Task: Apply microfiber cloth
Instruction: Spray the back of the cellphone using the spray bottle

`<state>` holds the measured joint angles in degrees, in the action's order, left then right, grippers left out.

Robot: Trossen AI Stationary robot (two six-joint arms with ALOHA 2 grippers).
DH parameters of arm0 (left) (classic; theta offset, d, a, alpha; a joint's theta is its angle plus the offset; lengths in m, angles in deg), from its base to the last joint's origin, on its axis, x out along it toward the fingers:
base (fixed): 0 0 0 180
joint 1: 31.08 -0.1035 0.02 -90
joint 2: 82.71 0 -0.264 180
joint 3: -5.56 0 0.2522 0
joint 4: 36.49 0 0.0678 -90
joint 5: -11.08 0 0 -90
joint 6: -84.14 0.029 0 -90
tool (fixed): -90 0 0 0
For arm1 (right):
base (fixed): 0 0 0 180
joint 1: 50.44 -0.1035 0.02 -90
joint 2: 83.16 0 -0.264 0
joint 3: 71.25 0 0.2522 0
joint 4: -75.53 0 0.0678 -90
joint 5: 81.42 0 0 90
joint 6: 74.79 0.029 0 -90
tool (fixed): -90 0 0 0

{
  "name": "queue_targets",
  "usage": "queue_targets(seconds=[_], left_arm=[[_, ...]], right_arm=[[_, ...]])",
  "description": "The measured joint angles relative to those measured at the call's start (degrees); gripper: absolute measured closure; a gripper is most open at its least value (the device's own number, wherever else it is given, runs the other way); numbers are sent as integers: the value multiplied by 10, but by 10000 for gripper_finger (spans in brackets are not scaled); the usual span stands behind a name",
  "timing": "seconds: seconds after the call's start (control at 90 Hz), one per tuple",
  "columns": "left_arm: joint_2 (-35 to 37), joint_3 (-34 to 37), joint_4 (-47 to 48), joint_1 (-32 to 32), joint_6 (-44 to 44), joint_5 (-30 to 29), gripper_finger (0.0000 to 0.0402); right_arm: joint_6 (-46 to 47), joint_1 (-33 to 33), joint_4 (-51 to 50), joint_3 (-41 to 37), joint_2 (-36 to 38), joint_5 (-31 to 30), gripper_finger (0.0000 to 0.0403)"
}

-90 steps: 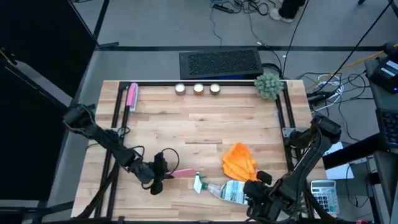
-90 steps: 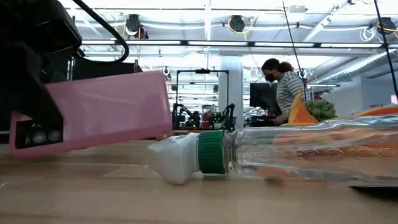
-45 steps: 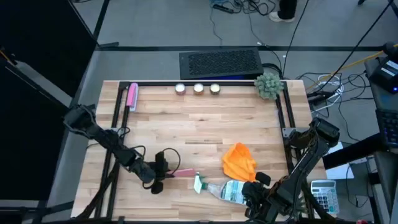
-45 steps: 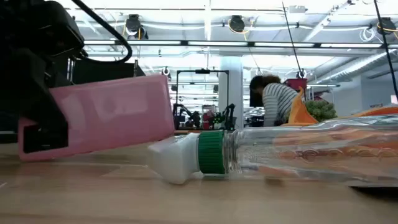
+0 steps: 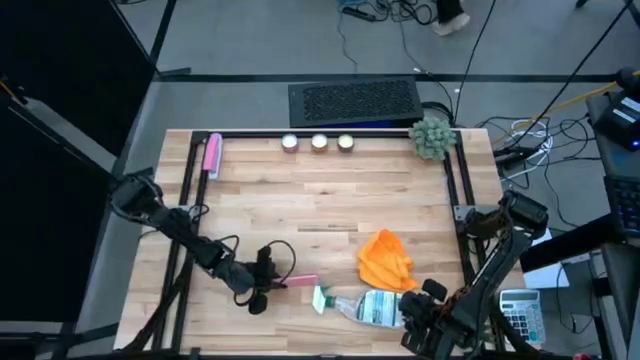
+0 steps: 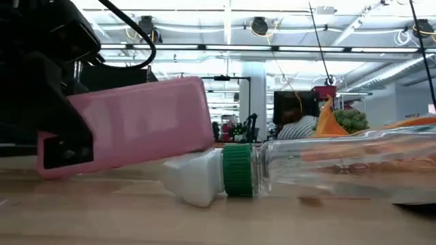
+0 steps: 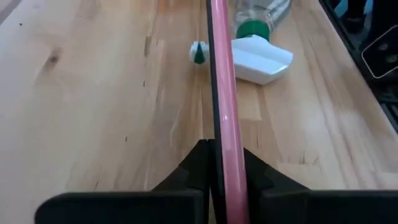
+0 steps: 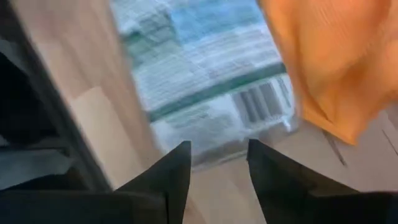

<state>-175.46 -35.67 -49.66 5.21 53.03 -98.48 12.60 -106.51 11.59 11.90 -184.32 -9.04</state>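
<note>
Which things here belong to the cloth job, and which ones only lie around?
Job:
- soft orange microfiber cloth
- flat pink case, edge-on in the shut left gripper
- open right gripper

Lying about:
- clear plastic spray bottle with green collar
- three small candles
- green plant ball

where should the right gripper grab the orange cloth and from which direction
Judging by its pose, grip the raised fold at the top of the microfiber cloth, coming straight down from above. It lies bunched in a peaked heap on the table, so the ridge gives the fingers something to pinch. The spray bottle lies along its near edge, close to the right gripper, blocking a low approach.
</note>
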Motion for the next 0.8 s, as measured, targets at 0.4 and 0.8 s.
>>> queue_targets(seconds=[0.4, 0.8], left_arm=[[-1, 1, -14, 0, 0, 4, 384], [46, 2, 64, 1, -52, 7, 384]], right_arm=[[43, -19, 85, -64, 4, -22, 262], [95, -40, 95, -67, 1, -5, 262]])
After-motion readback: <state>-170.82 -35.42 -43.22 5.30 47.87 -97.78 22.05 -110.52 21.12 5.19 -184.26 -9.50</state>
